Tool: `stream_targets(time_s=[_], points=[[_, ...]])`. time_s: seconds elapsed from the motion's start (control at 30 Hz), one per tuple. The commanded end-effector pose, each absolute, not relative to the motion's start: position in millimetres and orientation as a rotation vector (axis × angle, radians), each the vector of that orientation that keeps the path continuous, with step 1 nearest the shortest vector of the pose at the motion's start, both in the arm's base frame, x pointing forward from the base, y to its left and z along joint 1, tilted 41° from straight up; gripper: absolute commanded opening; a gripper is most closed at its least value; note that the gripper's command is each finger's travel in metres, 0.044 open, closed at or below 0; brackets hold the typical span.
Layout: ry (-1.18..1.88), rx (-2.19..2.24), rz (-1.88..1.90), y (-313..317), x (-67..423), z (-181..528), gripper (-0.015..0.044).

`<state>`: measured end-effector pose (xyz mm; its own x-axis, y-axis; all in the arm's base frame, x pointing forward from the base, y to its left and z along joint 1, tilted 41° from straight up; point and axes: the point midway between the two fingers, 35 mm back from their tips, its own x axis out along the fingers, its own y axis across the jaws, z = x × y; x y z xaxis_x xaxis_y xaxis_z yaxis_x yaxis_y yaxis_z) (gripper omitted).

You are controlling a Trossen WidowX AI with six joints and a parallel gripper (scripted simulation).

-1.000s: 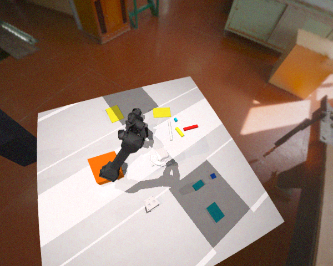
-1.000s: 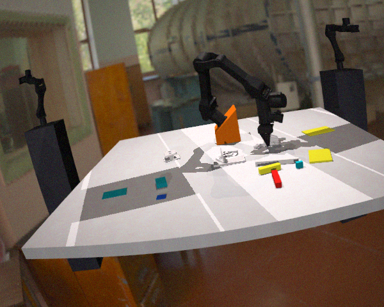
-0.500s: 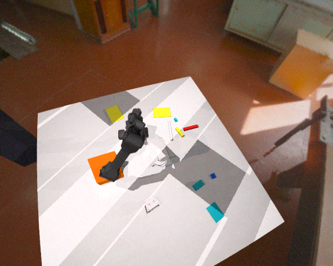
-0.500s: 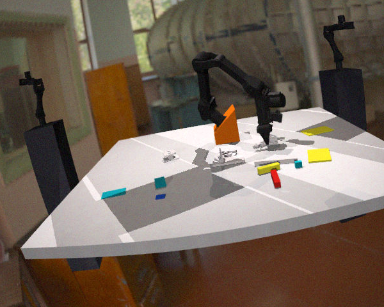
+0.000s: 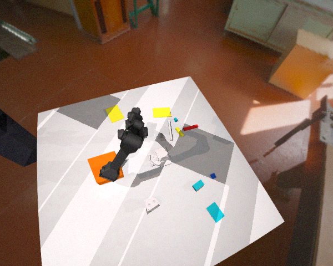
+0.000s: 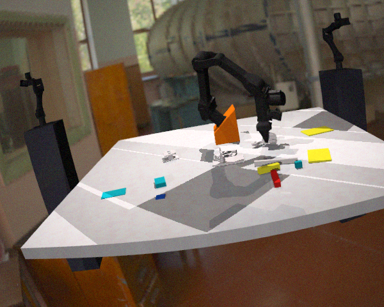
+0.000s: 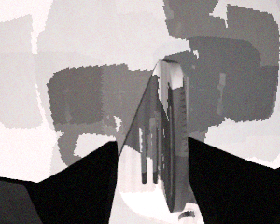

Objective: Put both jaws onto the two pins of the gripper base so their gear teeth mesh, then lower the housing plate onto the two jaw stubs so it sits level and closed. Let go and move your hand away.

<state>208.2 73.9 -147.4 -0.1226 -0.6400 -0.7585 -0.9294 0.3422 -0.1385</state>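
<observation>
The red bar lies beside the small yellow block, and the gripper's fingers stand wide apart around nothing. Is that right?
Not quite: the gripper is shut on a pale part, as the wrist view shows. The red bar does lie beside the small yellow block.

Out past the pale counter [image 5: 83,217] [image 6: 146,244], reddish-brown floor [image 5: 189,48] [image 6: 285,264] spreads away, sunlight catching it at the right of the top view. Over to the exterior view: 2 window sections [image 6: 141,49] show greenery, an orange-brown cabinet [image 6: 109,105] stands below them, and bands of shadow cross the countertop.
</observation>
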Motion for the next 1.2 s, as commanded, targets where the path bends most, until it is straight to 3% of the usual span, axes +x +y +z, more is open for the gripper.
stream_targets(time_s=[0.0, 0.77, 1.17], points=[[1.830, -1.370, 0.485, 86.1, 214.1, -137.4, 0.0134], [1.829, -1.371, 0.480, 118.1, 218.2, -95.7, 0.0134], [1.806, -1.116, 0.138, 97.1, 234.0, -77.6, 0.0134]])
